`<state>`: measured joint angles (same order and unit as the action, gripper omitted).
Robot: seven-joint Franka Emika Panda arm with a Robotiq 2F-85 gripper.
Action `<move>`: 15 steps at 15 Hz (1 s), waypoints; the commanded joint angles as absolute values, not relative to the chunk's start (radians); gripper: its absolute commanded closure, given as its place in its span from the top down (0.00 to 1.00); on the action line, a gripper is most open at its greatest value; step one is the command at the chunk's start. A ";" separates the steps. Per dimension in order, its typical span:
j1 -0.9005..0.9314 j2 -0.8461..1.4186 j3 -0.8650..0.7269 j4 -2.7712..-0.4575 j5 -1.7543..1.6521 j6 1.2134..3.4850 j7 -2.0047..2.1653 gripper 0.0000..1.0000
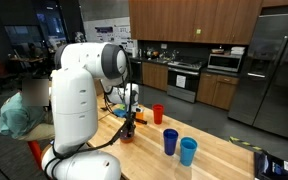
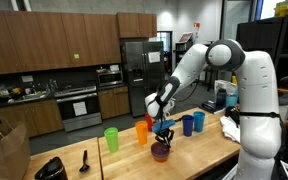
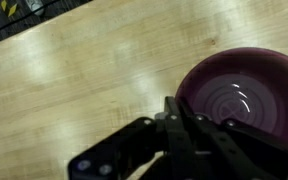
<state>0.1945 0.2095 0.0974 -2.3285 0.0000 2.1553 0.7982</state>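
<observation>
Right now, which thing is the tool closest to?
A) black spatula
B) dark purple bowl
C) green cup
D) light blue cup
B: in the wrist view the shut tool sits right at the rim of the dark purple bowl. In an exterior view it hangs just over that bowl on the wooden table.

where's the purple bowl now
In an exterior view the purple bowl sits on the wooden table beneath the gripper, near the orange cup.

Upright, empty dark-purple bowl
</observation>
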 commanded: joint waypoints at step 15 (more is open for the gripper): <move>0.232 0.053 0.154 -2.392 0.015 2.175 0.785 0.01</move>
<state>0.2280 0.1421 0.1380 -2.3384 0.0017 2.1581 0.7968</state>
